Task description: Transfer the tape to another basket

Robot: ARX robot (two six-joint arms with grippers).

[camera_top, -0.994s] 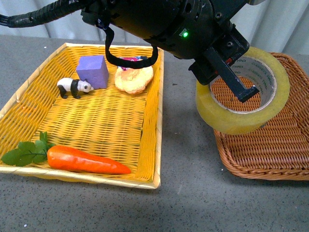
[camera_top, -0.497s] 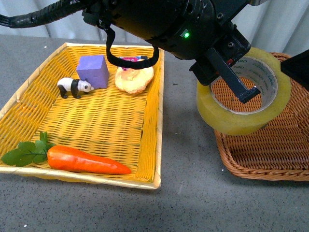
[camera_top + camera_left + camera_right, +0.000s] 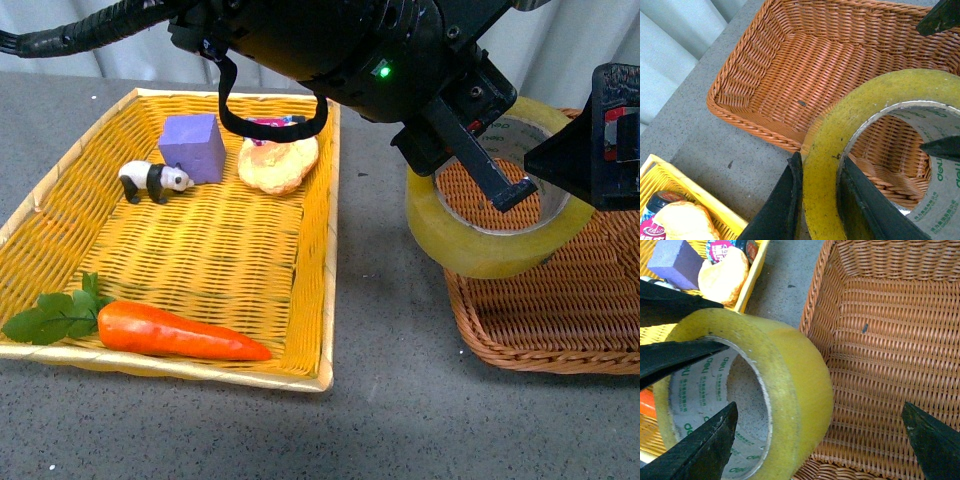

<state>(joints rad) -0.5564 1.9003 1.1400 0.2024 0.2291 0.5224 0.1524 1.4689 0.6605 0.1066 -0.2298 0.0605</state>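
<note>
My left gripper [image 3: 490, 175] is shut on the tape [image 3: 470, 250], a wide yellowish roll with a white printed core, held tilted in the air. One finger is inside the core and the other outside on the roll's wall [image 3: 820, 200]. The tape [image 3: 875, 100] hangs over the near left corner of the brown wicker basket [image 3: 560, 330], partly past its rim [image 3: 790, 65]. My right gripper [image 3: 585, 150] is open at the right, close beside the roll. In the right wrist view its fingers straddle the tape [image 3: 795, 380] and the basket floor [image 3: 880, 340].
A bright yellow woven tray [image 3: 315, 250] lies to the left on the grey table. It holds a carrot [image 3: 170, 335], a toy panda [image 3: 155, 180], a purple block [image 3: 192, 148] and a pale bun-like item [image 3: 277, 160]. A grey strip separates tray and basket.
My right gripper has come into the front view from the right and moved in toward the tape. The left gripper and the tape have hardly shifted.
</note>
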